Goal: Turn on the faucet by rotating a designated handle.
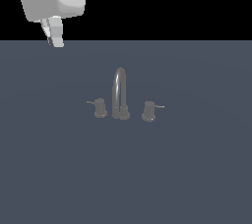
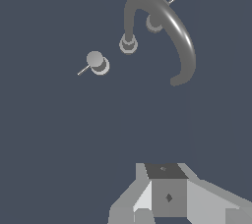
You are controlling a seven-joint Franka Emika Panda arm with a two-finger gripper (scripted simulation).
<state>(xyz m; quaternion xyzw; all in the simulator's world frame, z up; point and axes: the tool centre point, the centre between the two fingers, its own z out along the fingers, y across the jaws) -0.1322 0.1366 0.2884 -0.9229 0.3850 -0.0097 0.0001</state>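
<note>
Faucet (image 1: 119,95), a small dark grey metal set of 1 arched gooseneck spout between 2 knobs, stands mid-surface on the flat slate-blue table (image 1: 197,179). Its handle (image 1: 100,107), the short dark grey cylindrical knob, sits on the exterior view's left, its thin lever rod pointing further left. Farther back and higher, the white gripper (image 1: 55,39) hangs well apart, up-left of the handle, holding nothing; how wide its fingers stand I cannot tell.

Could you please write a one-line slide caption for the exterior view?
Gripper hovers high, away from the faucet, its handle untouched.
</note>
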